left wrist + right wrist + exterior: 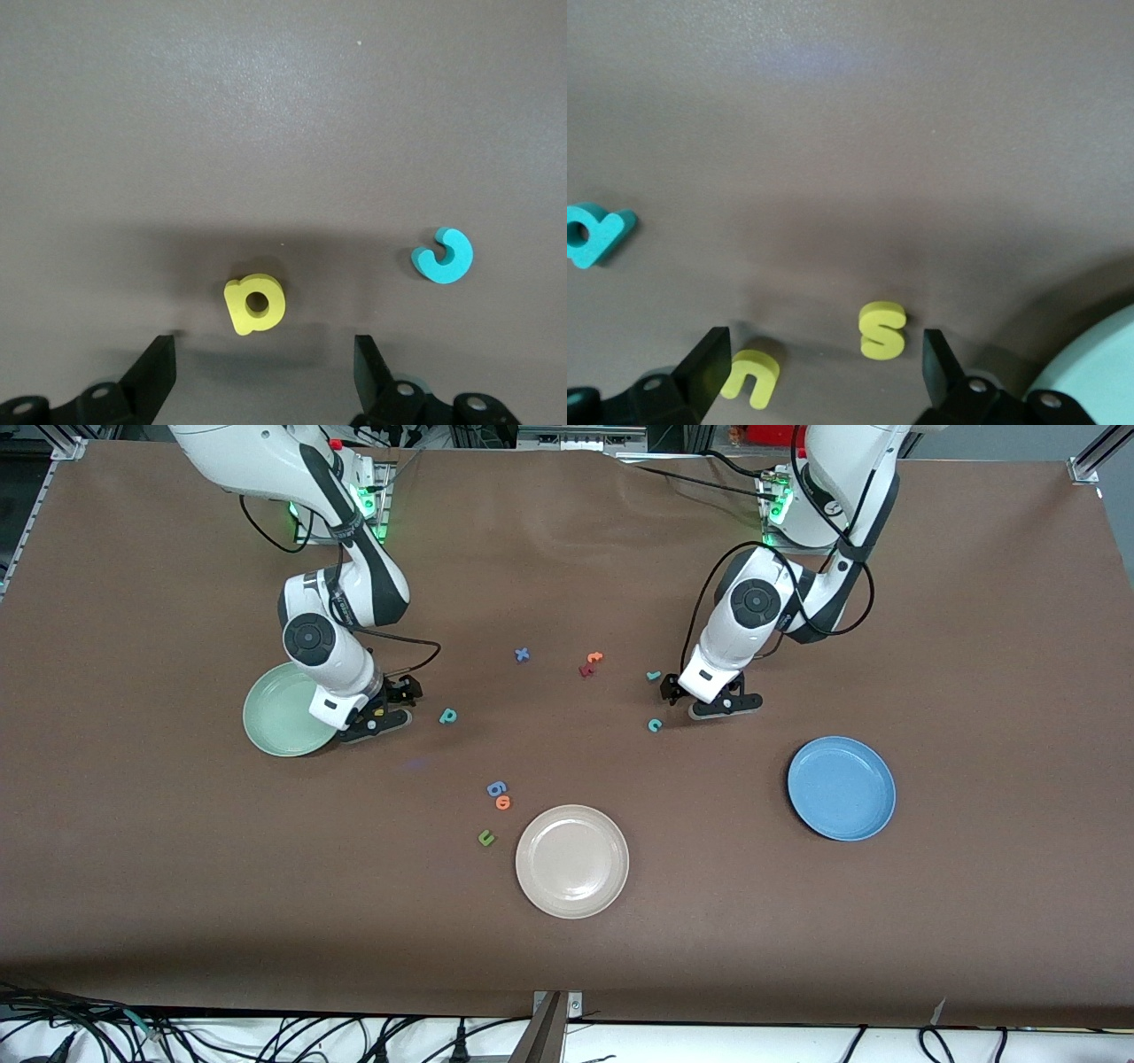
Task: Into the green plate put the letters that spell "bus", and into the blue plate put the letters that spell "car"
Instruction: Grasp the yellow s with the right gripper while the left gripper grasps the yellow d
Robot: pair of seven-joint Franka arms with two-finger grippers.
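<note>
Evenly and brightly lit from above, with a pale sheen on the brown tabletop (567, 558) toward the arm bases. Soft, short shadows under both arms and beside the beige plate (572, 861). Slightly soft in both wrist views, dark shade pooled around the yellow "a" (254, 305)

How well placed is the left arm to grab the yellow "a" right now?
Probably well: the left gripper hangs open right over the yellow "a", nothing between them; the teal "c" lies apart.
</note>
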